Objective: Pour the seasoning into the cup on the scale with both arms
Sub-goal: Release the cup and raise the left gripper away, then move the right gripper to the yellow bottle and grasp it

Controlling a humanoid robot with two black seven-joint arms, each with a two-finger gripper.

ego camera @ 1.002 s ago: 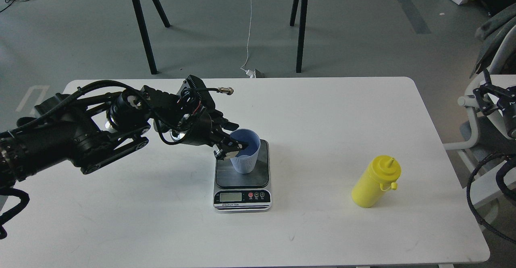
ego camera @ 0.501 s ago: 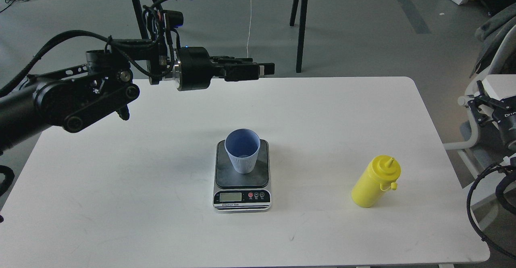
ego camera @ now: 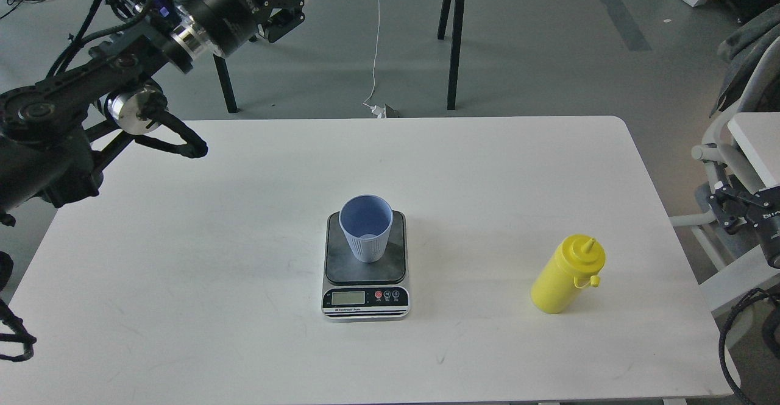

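Note:
The light-blue ribbed cup [ego camera: 365, 228] stands upright on the dark plate of the scale [ego camera: 365, 298], near the middle of the white table. The yellow squeeze bottle [ego camera: 568, 274] stands upright at the right front of the table, with its nozzle up and its small cap hanging at its side. My left gripper [ego camera: 297, 0] is raised high at the upper left, beyond the table's far edge and far from the cup. Its fingers are spread and hold nothing. My right gripper [ego camera: 728, 207] shows only as a dark part at the right edge, off the table and right of the bottle.
The white table [ego camera: 183, 283] has rounded corners. Its right edge is close to the bottle. Black trestle legs [ego camera: 454, 39] stand on the floor behind the table. A white frame [ego camera: 719, 149] stands to the right, beside my right arm.
My left gripper let go of the cup, which stays on the scale. It then rose and swung back to the upper left. My right arm has dropped lower at the right edge.

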